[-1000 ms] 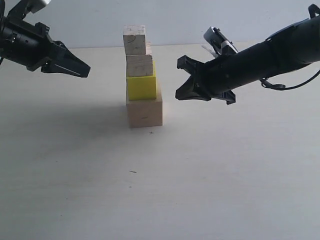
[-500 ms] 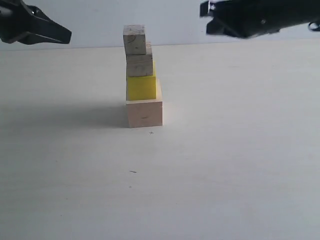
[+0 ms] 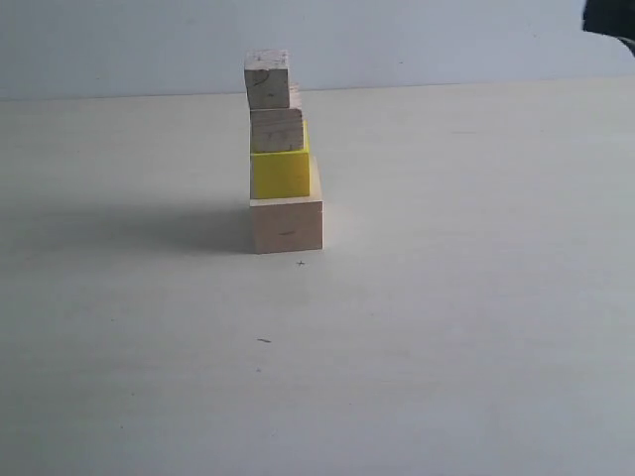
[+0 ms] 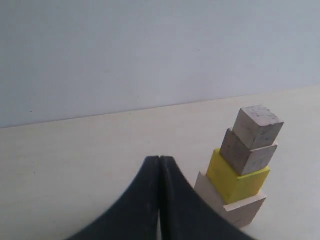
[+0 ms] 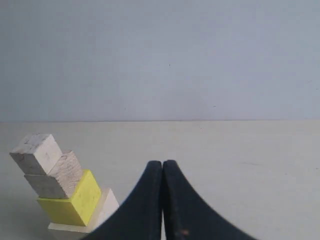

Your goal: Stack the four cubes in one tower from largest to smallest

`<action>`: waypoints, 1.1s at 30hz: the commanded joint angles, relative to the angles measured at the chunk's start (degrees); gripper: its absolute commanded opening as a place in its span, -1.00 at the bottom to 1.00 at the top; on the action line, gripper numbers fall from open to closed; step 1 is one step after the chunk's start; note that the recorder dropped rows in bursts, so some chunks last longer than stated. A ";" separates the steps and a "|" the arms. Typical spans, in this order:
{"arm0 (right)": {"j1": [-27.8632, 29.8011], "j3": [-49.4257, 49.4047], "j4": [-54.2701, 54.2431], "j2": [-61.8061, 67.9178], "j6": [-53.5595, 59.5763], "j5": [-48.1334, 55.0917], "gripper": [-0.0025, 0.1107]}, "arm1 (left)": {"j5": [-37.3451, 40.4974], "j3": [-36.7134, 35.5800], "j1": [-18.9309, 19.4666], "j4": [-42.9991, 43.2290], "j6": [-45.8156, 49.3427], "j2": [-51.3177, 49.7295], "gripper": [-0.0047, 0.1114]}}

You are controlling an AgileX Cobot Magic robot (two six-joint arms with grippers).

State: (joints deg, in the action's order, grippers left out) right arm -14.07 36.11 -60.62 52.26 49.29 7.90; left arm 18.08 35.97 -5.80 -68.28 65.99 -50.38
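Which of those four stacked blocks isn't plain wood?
The yellow cube, second from the bottom. It sits on the large pale wooden cube; the grained wooden cube and smallest wooden cube above it are unpainted.

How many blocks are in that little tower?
4, one stack: large pale cube at bottom, yellow cube on it, grained cube next, smallest cube on top. None seems hidden.

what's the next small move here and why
Probably just park the left gripper and right gripper, both shut and off the tower: it stands complete, pale cube lowest, then yellow cube, grained cube, smallest cube on top.
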 commanded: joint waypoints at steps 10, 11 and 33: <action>0.12 -7.20 0.26 -18.75 -0.33 -0.81 -0.96 | -7.44 -16.71 -0.01 -1.75 -0.46 17.75 -0.92; 0.12 -7.20 0.26 -19.14 -0.33 -0.81 -0.96 | -6.80 -16.98 -0.01 -1.75 -0.46 18.17 -0.92; 0.12 -7.20 0.26 -20.67 -0.44 -0.81 -0.96 | -5.93 -17.12 -0.01 -1.58 -0.35 19.29 -0.92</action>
State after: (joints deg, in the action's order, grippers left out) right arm -14.07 29.26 -60.62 31.84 48.89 6.61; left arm 11.84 19.11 -5.80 -69.48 65.78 -31.35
